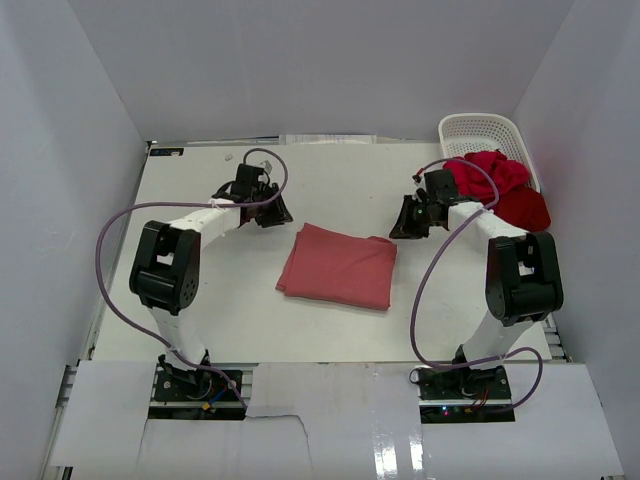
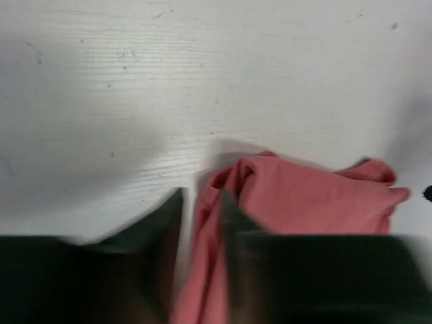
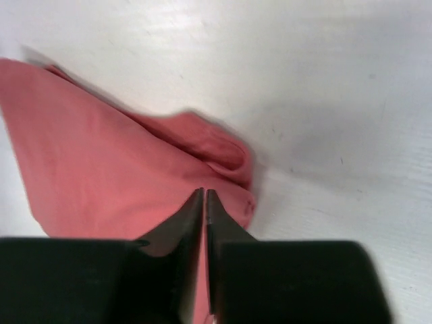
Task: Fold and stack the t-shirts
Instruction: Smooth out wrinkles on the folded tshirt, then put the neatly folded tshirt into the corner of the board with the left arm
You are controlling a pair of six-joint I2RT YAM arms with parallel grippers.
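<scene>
Folded flat at mid-table: salmon t-shirt [image 1: 337, 265]. Just off its far-left corner, left gripper [image 2: 201, 202], jaws slightly parted on nothing; off its far-right corner, right gripper [image 3: 204, 196], jaws clenched empty, cloth touching neither. Heaped at the white basket [image 1: 480, 128]: red t-shirts [image 1: 495, 178].

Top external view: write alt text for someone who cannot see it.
A folded salmon-red t-shirt lies on the table, the left gripper and right gripper poised beyond its far corners. At the far right, a crimson shirt and a darker red shirt are bunched against a white basket.
</scene>
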